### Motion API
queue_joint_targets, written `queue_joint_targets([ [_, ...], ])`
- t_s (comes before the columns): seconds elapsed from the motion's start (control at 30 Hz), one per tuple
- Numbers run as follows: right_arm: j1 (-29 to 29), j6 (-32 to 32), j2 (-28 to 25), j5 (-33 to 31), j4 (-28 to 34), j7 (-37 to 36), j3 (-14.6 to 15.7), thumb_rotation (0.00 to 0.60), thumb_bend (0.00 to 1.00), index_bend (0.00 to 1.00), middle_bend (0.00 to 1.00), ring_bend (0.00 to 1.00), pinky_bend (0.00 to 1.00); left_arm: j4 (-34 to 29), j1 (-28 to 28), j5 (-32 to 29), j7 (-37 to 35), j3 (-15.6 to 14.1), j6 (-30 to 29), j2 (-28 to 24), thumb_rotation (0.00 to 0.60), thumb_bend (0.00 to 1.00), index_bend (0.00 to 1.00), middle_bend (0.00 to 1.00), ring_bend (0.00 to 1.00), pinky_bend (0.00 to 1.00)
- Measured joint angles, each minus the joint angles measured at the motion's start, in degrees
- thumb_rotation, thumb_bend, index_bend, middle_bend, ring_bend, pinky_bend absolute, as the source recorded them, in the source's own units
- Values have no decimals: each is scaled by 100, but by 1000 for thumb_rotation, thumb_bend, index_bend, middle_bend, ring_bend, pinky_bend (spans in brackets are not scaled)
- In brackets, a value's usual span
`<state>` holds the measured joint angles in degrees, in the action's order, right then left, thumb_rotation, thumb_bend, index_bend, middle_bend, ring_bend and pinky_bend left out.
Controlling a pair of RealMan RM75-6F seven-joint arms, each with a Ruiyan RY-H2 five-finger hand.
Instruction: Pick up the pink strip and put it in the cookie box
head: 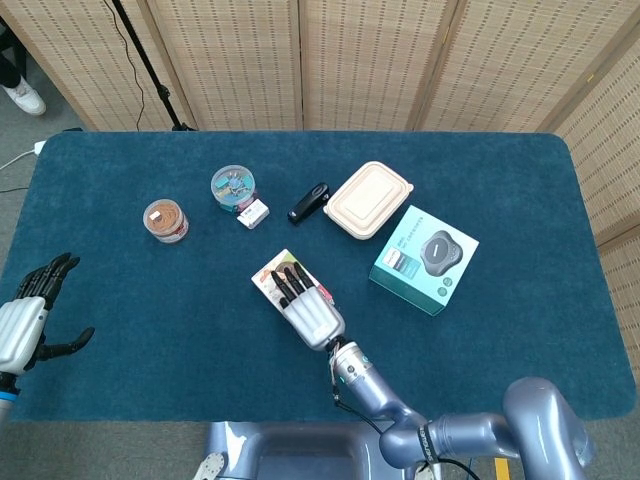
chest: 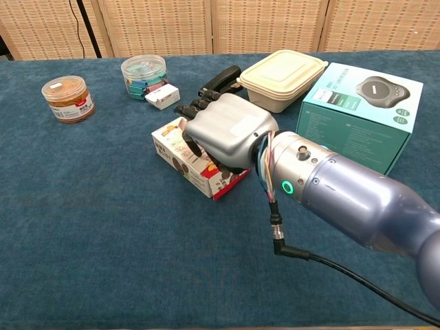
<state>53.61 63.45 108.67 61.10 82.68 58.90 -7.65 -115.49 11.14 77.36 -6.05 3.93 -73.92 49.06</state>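
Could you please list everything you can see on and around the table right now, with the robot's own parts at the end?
Rectangular printed cardboard cookie box: one, white and red, table centre, under the right hand.
Round clear plastic jar with brown contents: one, left rear.
Round clear plastic tub of mixed clips: one, right of that jar.
Small white card box: one, touching the tub's front.
Black stapler: one, rear centre.
Beige lidded plastic food container: one, right of the stapler.
Teal cardboard product box: one, right of the food container.
Blue cloth-covered table: one.
Woven folding screen: tan, behind the table.
Pink strip: not visible now.
Left hand: open, at the table's left edge.
Right hand: lying over the cookie box.
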Motion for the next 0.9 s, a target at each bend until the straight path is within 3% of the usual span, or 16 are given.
queue_joint_targets([
  [0.13, -17, 59, -101, 89, 167, -20, -40, 600, 1000, 330, 0, 0, 0, 3, 4, -6, -13, 4, 7, -7, 600, 264, 0, 0, 0, 0],
  [0.2, -37, 84, -196, 164, 297, -83, -52, 600, 887, 237, 0, 0, 0, 6, 4, -11, -27, 8, 6, -9, 600, 263, 0, 0, 0, 0],
  [0.27, -66, 108, -324, 279, 434, -199, -49, 600, 479, 85, 0, 0, 0, 12, 2, -3, -63, 8, 9, -17, 600, 259, 0, 0, 0, 0],
  [0.33, -118, 156, -520, 468, 596, -353, -27, 600, 201, 12, 0, 0, 0, 20, -3, 15, -101, 5, 8, -26, 600, 257, 0, 0, 0, 0],
  [0.37, -156, 190, -638, 587, 697, -461, -8, 600, 115, 0, 0, 0, 0, 21, -8, 21, -107, 3, 1, -27, 600, 257, 0, 0, 0, 0],
  [0.53, -397, 446, -1207, 1138, 1123, -974, 117, 600, 2, 0, 0, 0, 0, 19, -57, 87, -52, -38, -69, -3, 600, 257, 0, 0, 0, 0],
  [0.9, -1253, 1261, -2606, 2225, 1593, -2652, 587, 600, 0, 0, 0, 0, 0, 218, -347, 665, -19, -297, -465, 165, 600, 256, 0, 0, 0, 0],
])
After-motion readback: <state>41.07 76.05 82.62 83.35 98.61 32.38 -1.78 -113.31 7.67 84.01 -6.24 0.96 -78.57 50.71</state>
